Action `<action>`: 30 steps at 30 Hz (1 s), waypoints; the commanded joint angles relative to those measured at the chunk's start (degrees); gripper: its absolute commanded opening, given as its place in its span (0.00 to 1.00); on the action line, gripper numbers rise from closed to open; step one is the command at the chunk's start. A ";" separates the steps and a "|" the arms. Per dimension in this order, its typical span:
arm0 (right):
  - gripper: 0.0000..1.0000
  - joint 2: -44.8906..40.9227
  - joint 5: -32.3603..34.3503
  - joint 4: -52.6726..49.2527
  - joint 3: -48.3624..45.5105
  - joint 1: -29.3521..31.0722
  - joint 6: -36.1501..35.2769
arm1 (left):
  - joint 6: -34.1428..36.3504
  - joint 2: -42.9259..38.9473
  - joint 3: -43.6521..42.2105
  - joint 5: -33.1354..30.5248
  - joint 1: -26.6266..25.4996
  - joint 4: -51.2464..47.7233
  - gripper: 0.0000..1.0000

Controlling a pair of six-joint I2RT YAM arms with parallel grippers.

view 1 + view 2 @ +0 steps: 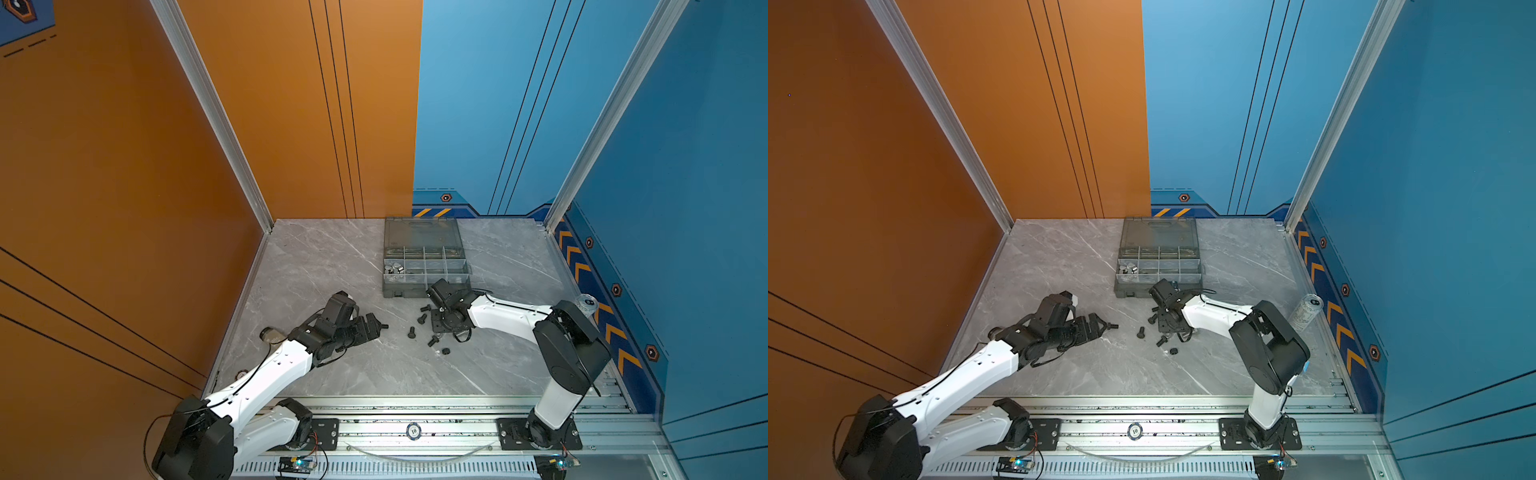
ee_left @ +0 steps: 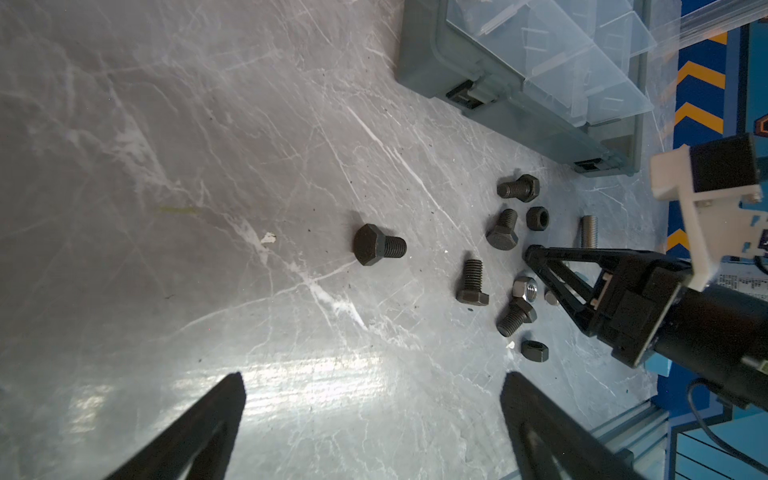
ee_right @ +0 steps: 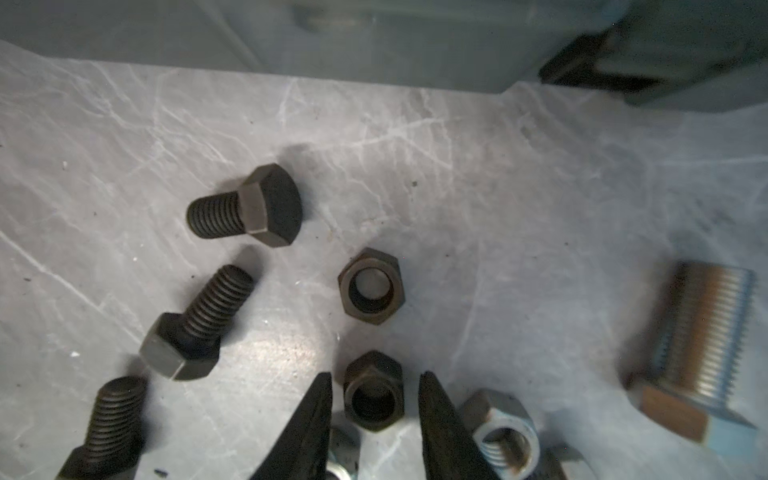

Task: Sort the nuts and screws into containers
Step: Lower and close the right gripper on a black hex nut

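The right claw (image 3: 375,376) stood partly open astride a black nut (image 3: 374,395) on the table (image 1: 332,257), just near of the box (image 1: 409,288). A pick seemed in hand; next it needed a pinch, a lift, a carry into the box. The left claw (image 2: 374,376) gaped empty.

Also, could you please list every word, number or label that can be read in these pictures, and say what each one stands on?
"10": on the poker chip lying on the front rail, in both top views.
Too small to read: the print on the drink can.
Blurred, unreadable: the white sticker on the right arm, in the left wrist view.
No writing seen on the organizer box, the screws or the nuts.
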 commanded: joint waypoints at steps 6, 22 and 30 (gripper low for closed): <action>0.36 1.90 0.94 -1.58 1.61 0.18 -0.67 | -0.48 1.04 1.27 2.27 0.32 0.62 0.98; 0.14 3.00 -0.33 -0.52 1.26 0.15 -1.17 | -1.70 2.47 -0.01 6.42 0.55 5.56 0.98; 0.00 0.00 -1.33 -0.38 1.81 -0.09 -2.56 | -1.92 2.40 -0.27 6.97 0.58 6.30 0.98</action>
